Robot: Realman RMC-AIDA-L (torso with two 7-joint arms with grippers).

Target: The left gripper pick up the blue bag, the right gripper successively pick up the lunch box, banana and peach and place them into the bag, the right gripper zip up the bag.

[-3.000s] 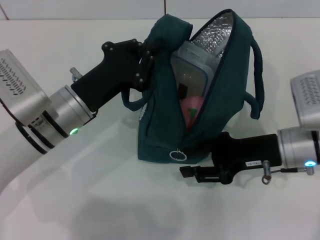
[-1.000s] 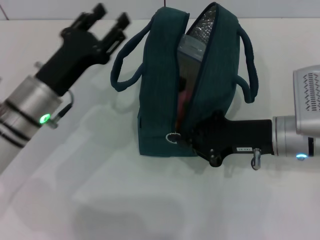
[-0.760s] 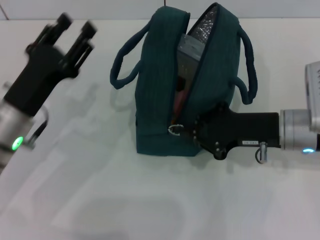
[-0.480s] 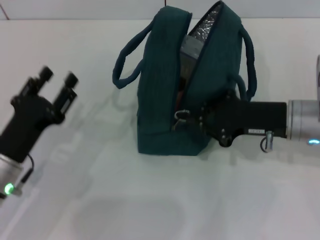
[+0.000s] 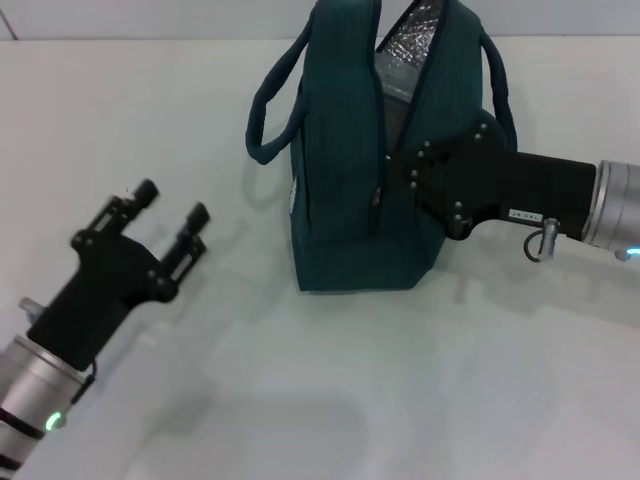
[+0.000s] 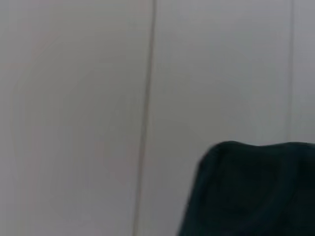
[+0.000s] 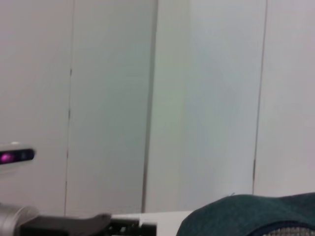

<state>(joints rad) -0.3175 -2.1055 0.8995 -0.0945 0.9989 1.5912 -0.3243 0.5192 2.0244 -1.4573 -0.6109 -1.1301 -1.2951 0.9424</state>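
The blue bag (image 5: 365,160) stands upright at upper centre; the right gripper (image 5: 400,180) presses against its zipper seam, finger state hidden, while the left gripper (image 5: 165,215), fingers apart, sits lower left.

- The head camera looks forward and down from above, taking in the whole white desk (image 5: 320,400), with the blue bag (image 5: 345,180) at upper centre.
- The left wrist camera faces a pale panelled wall (image 6: 88,98), showing only the bag's top at lower right.
- The right wrist camera faces that wall too, with the bag's top at lower right.
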